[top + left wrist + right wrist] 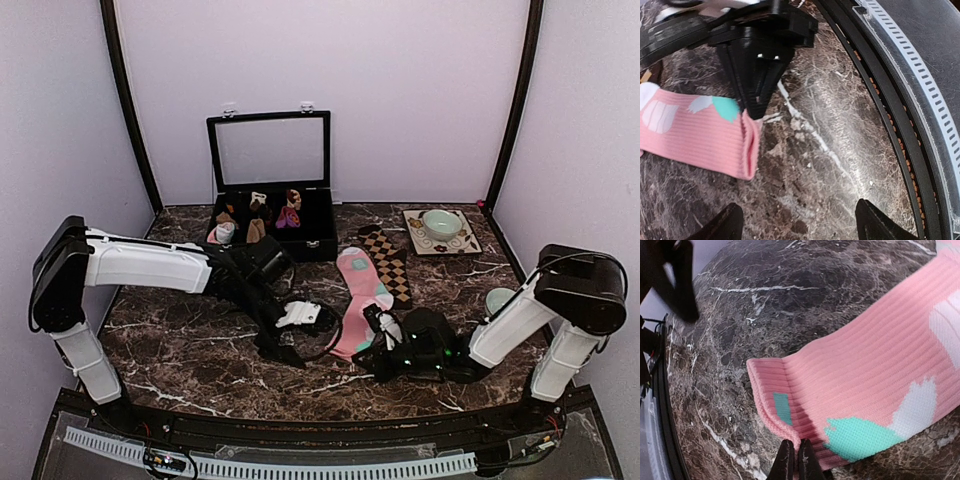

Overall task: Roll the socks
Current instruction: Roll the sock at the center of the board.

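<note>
The pink sock is ribbed, with mint-green patches and white marks; one mint patch sits by its cuff. The brown sock carries tan diamond checks. The table is dark brown marble veined in white. The walls are pale lilac. The box is black. The mat is cream with brown swirls, and the bowl is pale green. The left arm and right arm are white and black.

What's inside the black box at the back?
Little sock bundles, tan, brown and pinkish, sit in the compartments of the box, under its raised lid. The front wall hides the floor of the nearest compartments.
</note>
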Controlling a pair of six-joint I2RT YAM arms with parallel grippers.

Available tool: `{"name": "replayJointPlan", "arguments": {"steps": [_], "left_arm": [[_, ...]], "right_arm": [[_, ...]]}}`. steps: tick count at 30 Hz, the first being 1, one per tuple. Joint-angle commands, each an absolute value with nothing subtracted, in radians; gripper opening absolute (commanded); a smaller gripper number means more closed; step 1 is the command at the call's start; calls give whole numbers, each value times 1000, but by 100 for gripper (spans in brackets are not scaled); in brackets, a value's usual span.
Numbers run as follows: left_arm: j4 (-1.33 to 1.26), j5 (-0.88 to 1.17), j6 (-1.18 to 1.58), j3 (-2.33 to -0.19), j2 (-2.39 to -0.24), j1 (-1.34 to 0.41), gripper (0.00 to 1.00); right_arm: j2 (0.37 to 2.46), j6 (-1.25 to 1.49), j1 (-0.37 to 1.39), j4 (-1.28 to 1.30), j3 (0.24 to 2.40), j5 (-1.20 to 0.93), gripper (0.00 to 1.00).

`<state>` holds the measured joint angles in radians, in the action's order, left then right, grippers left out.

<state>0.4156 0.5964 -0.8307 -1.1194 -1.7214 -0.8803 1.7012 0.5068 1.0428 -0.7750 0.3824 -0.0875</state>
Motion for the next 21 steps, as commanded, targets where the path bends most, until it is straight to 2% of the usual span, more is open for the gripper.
{"name": "replayJointPlan", "arguments": {"steps": [1,8,21], "left_arm": [[417,547,-937,-1155,-1771,-936,76],[395,496,-1022,-1223,-1859,-972,65],[382,446,-1062,-1274,-1946,-973,65]], "right_arm": [[1741,703,1008,-653,390,-173,0],[1796,794,969,-633,389,-240,0],[1798,780,901,-543,408,-355,0]]}}
